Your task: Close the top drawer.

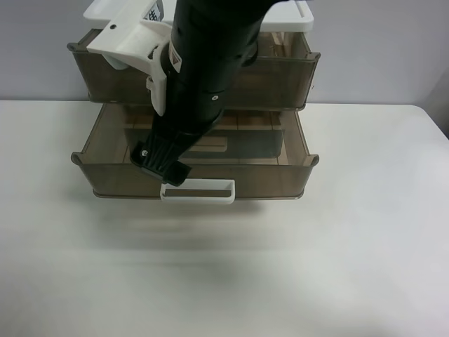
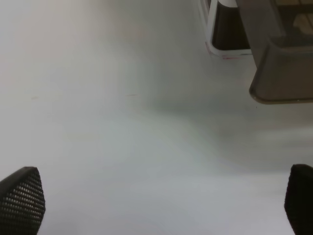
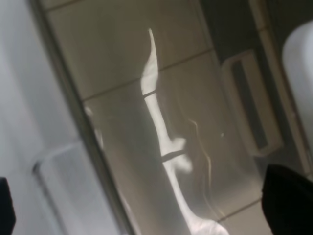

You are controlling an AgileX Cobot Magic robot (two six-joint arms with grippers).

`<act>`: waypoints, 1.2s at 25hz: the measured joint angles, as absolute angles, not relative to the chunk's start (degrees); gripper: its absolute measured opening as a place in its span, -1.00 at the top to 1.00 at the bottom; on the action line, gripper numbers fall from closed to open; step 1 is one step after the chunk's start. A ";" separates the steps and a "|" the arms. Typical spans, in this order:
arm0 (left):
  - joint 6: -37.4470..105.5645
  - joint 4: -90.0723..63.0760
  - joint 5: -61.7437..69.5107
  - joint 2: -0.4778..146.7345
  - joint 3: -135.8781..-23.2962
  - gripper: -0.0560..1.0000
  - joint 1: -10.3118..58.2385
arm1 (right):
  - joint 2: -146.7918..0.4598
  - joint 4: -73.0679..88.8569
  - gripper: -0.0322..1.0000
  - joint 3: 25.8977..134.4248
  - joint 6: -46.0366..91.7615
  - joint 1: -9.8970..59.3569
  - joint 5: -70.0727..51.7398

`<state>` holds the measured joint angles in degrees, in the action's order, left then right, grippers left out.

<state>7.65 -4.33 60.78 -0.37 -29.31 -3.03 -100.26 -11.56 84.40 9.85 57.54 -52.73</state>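
The drawer unit holds two smoky brown see-through drawers, and both stand pulled out. The top drawer [image 1: 280,77] is the upper one; the arm hides its handle. The lower drawer [image 1: 280,175] sticks out farther and shows its white loop handle [image 1: 197,192]. My right arm comes down over the unit. My right gripper [image 1: 166,168] hangs over the lower drawer's front wall, just above that handle. The right wrist view shows this gripper [image 3: 144,208] open, close over a see-through drawer floor [image 3: 146,73]. My left gripper [image 2: 161,200] is open and empty over the bare table.
The white table [image 1: 351,267] spreads in front of and beside the unit. The unit's white top [image 1: 287,17] shows behind the arm. In the left wrist view a brown drawer corner [image 2: 281,73] and the unit's white base [image 2: 210,29] lie ahead; which drawer is unclear.
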 joint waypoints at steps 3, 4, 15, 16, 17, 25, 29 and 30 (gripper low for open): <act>7.65 -4.33 60.78 -0.37 -29.31 -0.99 -3.03 | -102.92 -11.89 -0.99 88.35 9.97 57.13 -53.93; 7.65 -4.33 60.78 -0.37 -29.31 -0.99 -3.03 | -103.67 -12.02 -0.99 89.21 9.97 56.83 -54.29; 7.65 -4.33 60.78 -0.37 -29.31 -0.99 -3.03 | -105.81 -11.86 -0.99 92.98 12.01 52.00 -55.01; 7.65 -4.33 60.78 -0.37 -29.31 -0.99 -3.03 | -105.94 -12.17 -0.99 93.05 12.45 51.19 -54.38; 7.65 -4.33 60.78 -0.37 -29.31 -0.99 -3.03 | -106.09 -12.36 -0.99 93.05 12.45 50.43 -54.07; 7.65 -4.33 60.78 -0.37 -29.31 -0.99 -3.03 | -106.38 -11.05 -0.99 93.05 12.69 47.79 -51.88; 7.65 -4.33 60.78 -0.37 -29.31 -0.99 -3.03 | -106.00 -10.84 -0.99 93.05 12.77 47.86 -52.97; 7.65 -4.33 60.78 -0.37 -29.31 -0.99 -3.03 | -105.30 -11.14 -0.99 93.05 12.84 48.11 -53.70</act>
<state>7.65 -4.33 60.78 -0.37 -29.31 -3.03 -105.30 -11.14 93.05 12.84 48.11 -53.70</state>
